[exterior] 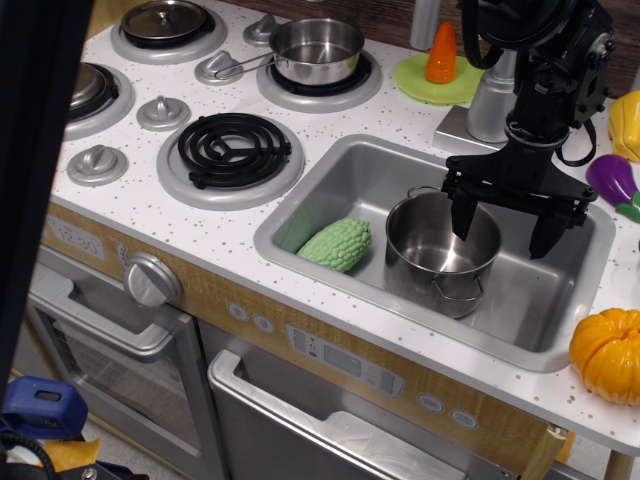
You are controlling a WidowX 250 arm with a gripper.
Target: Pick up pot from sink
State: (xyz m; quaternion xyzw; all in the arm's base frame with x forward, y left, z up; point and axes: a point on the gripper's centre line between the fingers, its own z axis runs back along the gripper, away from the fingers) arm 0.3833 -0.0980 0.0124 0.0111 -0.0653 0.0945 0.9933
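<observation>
You have the shiny, deep cylindrical stainless-steel pot [441, 250] standing upright in the large rectangular grey metal sink [540, 300], which is set into the white speckled counter [330, 125] toward its right end and close to the front edge. The pot sits near the middle of the basin, one wire loop handle facing the front and the other toward the back. Just to its left in the basin lies a bumpy light-green toy gourd [337, 244], close to the pot. Your black pincer [505, 222] is spread wide and grasping nothing; one finger [463, 215] dips at the pot's right rim, while the other hangs over bare sink floor to the right. At the counter's back edge a shallower steel saucepan with one long handle [315, 50] rests on a burner. An orange toy pumpkin [607, 355] sits at the front right corner, a purple toy eggplant [613, 180] by the right edge.
</observation>
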